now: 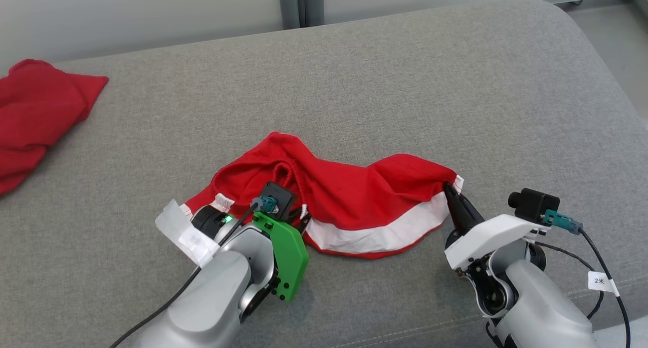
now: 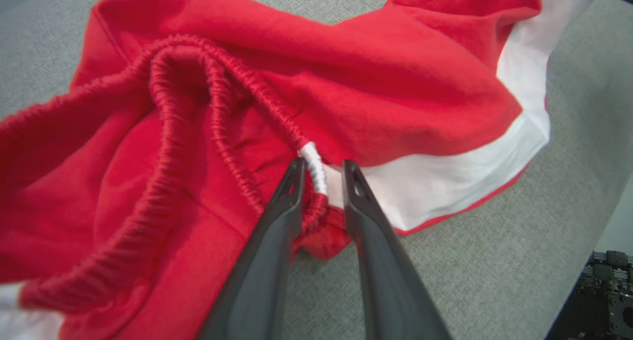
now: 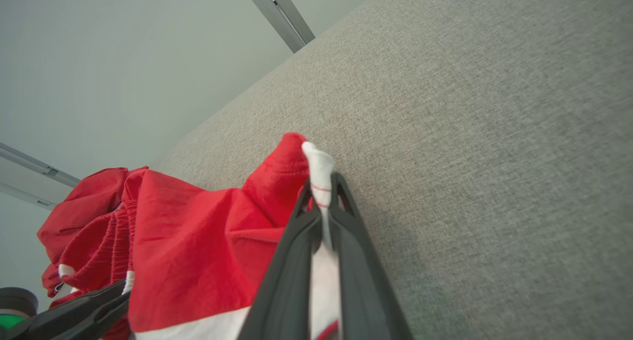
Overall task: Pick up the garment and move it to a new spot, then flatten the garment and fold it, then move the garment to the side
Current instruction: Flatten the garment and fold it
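Note:
The garment (image 1: 354,191), red shorts with a white hem band and a gathered waistband, lies crumpled on the grey cushion. My left gripper (image 1: 299,217) is near the middle of its front edge. In the left wrist view the gripper (image 2: 321,169) has its fingers straddling the white patch of the waistband (image 2: 315,168), with narrow gaps showing on both sides. My right gripper (image 1: 448,188) is at the garment's right corner. Seen from the right wrist, this gripper (image 3: 321,181) is shut on the white hem corner (image 3: 319,164), lifted a little off the cushion. The red cloth (image 3: 198,221) trails left toward the left gripper's fingers (image 3: 99,300).
A second red cloth (image 1: 35,105) lies bunched at the far left of the cushion (image 1: 405,84). The cushion's rounded edge falls away at the right and back, with a wall and a metal post (image 1: 301,3) behind.

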Robot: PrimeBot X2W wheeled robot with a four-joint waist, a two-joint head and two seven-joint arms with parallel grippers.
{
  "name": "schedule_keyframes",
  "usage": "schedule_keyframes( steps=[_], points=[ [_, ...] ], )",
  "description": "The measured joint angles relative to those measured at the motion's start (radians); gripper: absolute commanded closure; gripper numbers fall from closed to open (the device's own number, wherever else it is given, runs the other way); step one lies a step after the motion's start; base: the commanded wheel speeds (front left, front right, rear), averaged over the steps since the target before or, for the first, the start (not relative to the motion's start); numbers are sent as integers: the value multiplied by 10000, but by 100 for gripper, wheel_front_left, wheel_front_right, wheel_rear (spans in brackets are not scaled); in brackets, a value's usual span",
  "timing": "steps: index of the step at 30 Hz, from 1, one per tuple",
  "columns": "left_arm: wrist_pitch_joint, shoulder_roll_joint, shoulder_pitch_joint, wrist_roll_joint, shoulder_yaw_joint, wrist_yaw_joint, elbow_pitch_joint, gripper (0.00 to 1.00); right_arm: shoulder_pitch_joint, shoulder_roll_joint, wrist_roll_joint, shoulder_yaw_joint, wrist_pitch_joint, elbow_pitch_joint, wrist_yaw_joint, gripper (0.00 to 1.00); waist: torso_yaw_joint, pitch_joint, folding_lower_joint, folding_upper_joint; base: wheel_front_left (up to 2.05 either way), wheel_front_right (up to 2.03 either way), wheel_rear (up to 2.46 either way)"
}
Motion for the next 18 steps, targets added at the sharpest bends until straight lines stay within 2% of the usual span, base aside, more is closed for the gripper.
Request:
schedule_keyframes(
  steps=[4,8,15,18],
  points=[
    [-40,0,1,-31,-23,0,-8,100,-12,0,2,23,-10,15,81,100,17,-13,0,0,0,0,0],
    [-604,-10,4,-238,182,-2,-485,100,-124,-2,38,-77,-98,-90,81,100,72,-39,0,0,0,0,0],
    [-1668,-31,169,-1356,1154,-17,-1643,100,-129,-44,88,-328,-144,-773,86,100,336,-180,0,0,0,0,0],
    [-2134,-29,459,-1522,1501,-17,-2155,100,-125,-98,201,-600,-182,-1162,86,100,468,-277,0,0,0,0,0]
  ],
)
